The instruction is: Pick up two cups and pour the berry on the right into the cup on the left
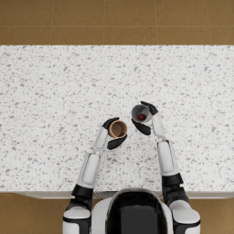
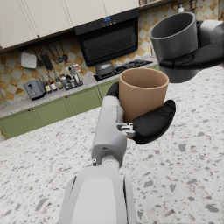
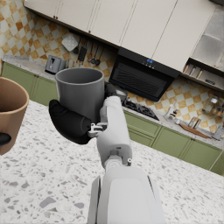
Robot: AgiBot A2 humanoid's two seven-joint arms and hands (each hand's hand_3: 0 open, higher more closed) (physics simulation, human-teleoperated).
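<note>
Across the speckled worktop (image 1: 55,91), pale and broad, both white arms reach forward from the near edge, each lifting a cup clear of the surface; behind it in the wrist views runs a kitchen wall with green cabinets (image 2: 57,109) and a dark oven hood (image 3: 140,78). Held by the left hand (image 1: 111,133), the brown cup (image 1: 118,129) stands upright with its mouth open to the ceiling, apparently so it can receive; the fingers (image 2: 153,122) wrap round its lower wall, pressed to it. Gripped by the right hand (image 1: 147,119), the grey cup (image 1: 140,113) sits just beside the brown one and, from the left wrist view, a little higher, which I judge suits tipping it over the other rim; those fingers (image 3: 70,122) likewise clasp its side. Smallest of all, the red berry (image 1: 141,117) lies at the bottom of the grey cup, not yet poured.
</note>
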